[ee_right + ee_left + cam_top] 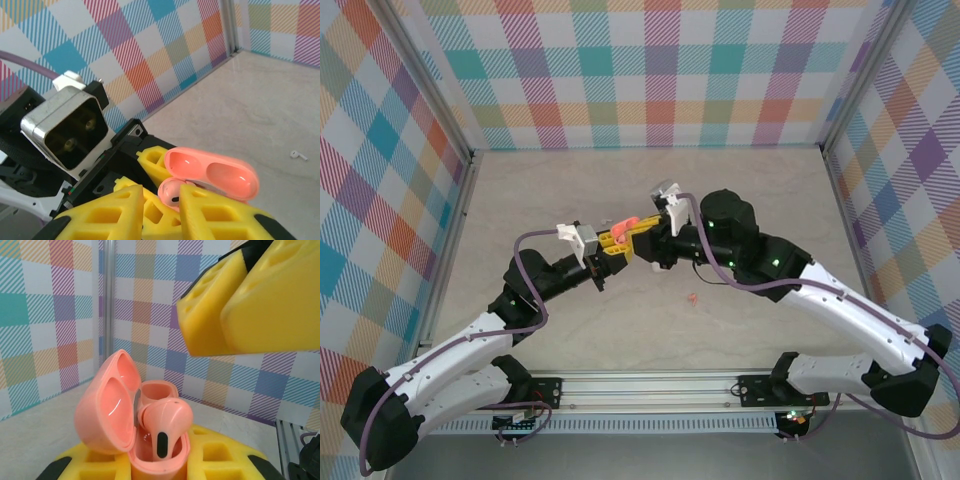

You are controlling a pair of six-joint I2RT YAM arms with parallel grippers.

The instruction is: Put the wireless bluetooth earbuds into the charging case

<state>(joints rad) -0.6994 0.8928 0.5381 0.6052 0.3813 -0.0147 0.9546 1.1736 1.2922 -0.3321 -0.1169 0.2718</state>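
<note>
One coral-pink earbud (165, 427) sits half-sunk in the open charging case (105, 410), its base hidden where the left end effector (617, 238) clamps it; the right end effector (222, 320) hovers above, narrow, empty.

case (625, 222) between left fingers (95, 462), mid-table (620, 330)
one earbud (165, 427) in case; loose earbud (692, 297) on table at case's 5 o'clock

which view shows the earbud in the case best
Left wrist: the pink earbud sits close up, stem down in the open case. Right wrist catches its top between yellow fingers; top external is too distant.
</note>
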